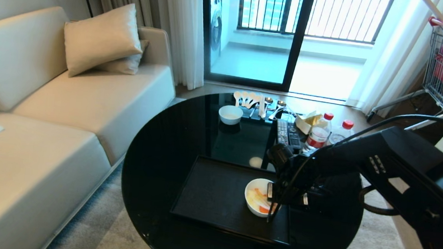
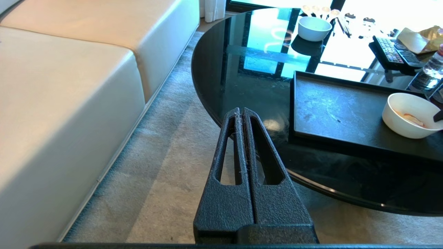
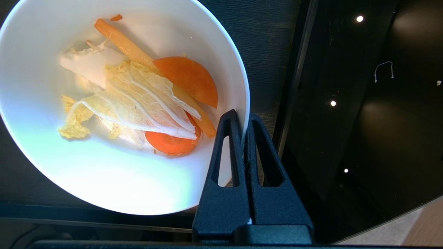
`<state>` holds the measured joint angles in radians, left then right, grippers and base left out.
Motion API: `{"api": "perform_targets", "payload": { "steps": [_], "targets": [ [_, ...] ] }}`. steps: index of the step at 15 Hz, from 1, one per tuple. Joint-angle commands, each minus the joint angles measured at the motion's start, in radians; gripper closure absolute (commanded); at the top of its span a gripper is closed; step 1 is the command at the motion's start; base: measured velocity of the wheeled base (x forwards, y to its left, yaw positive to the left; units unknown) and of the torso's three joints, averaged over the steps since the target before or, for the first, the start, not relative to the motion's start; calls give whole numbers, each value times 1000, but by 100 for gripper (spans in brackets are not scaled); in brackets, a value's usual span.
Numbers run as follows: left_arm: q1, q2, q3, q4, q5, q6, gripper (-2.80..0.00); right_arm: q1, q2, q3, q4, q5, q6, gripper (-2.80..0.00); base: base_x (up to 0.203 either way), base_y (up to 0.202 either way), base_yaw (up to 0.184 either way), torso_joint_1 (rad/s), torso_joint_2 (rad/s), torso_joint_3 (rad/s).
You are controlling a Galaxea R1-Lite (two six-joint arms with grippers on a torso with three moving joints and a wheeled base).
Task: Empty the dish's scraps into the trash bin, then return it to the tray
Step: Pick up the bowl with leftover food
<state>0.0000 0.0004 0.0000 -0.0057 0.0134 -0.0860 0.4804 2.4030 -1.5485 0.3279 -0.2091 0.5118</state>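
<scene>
**Rim pinch on the dish — handling notes**

The dish (image 1: 258,197) sits on the tray (image 1: 215,198), in the corner nearest the robot's right, on the round black desk (image 1: 163,151). The scraps (image 3: 145,100) lie loose inside it: orange carrot slices and pale cabbage leaf.

The right pincer (image 3: 244,117) is closed on the dish's rim, one finger inside the wall and one outside, on the side facing the tray's edge. The left pincer (image 2: 241,114) hangs off the desk over the carpet, fingers pressed together on nothing.

Judgement: the dish looks rigid, glossy and likely ceramic or melamine, so slippery under a thin-rim pinch and breakable if dropped on the glassy desk. The load is light; the scraps add little. A hold at one rim point leaves the whole dish hanging to one side, so it will tend to droop or swivel when lifted. The fingers seem seated well down the wall, which should help. The bin is not visible in any view.
</scene>
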Motion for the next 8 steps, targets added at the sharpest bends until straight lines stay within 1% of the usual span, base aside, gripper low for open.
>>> {"api": "perform_targets", "payload": {
  "steps": [1,4,8],
  "targets": [
    [0,0,0,0,0,0,0,-13,-18,-1,-2,0,4,0,0,0,0,0,0,0],
    [0,0,0,0,0,-1,0,-40,-68,-1,1,1,51,0,0,0,0,0,0,0],
    [0,0,0,0,0,-1,0,-69,-131,21,17,2,91,0,0,0,0,0,0,0]
  ]
}}
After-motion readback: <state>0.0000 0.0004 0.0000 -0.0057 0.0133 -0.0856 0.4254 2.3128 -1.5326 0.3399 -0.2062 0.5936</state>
